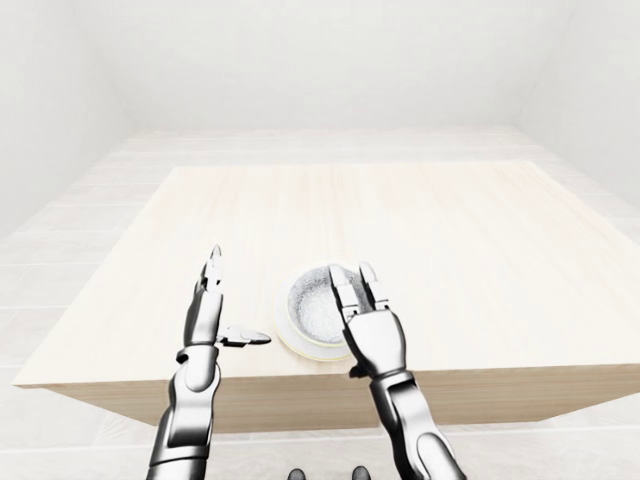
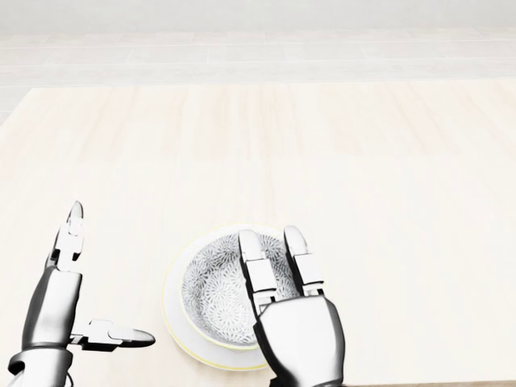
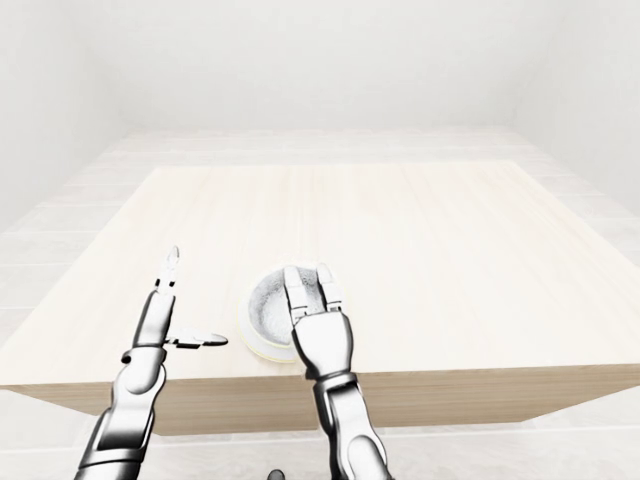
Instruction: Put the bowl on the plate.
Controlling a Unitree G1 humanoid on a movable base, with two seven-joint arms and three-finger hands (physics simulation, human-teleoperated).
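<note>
A grey-patterned bowl [image 2: 214, 290] sits on a pale plate [image 2: 172, 310] with a yellowish rim, near the table's near edge at the bottom of the head view. My right hand [image 2: 272, 258] hovers over the bowl's right half, its fingers [image 2: 250, 270] stretched straight out and open, closed round nothing. My left hand [image 2: 93, 278] stands open to the left of the plate, apart from it, one finger pointing up the view and the thumb pointing toward the plate.
The light wooden table [image 1: 400, 215] stretches away toward the top of the views. Its near edge [image 1: 520, 375] runs just below the plate. Pale tiled floor and white walls surround it.
</note>
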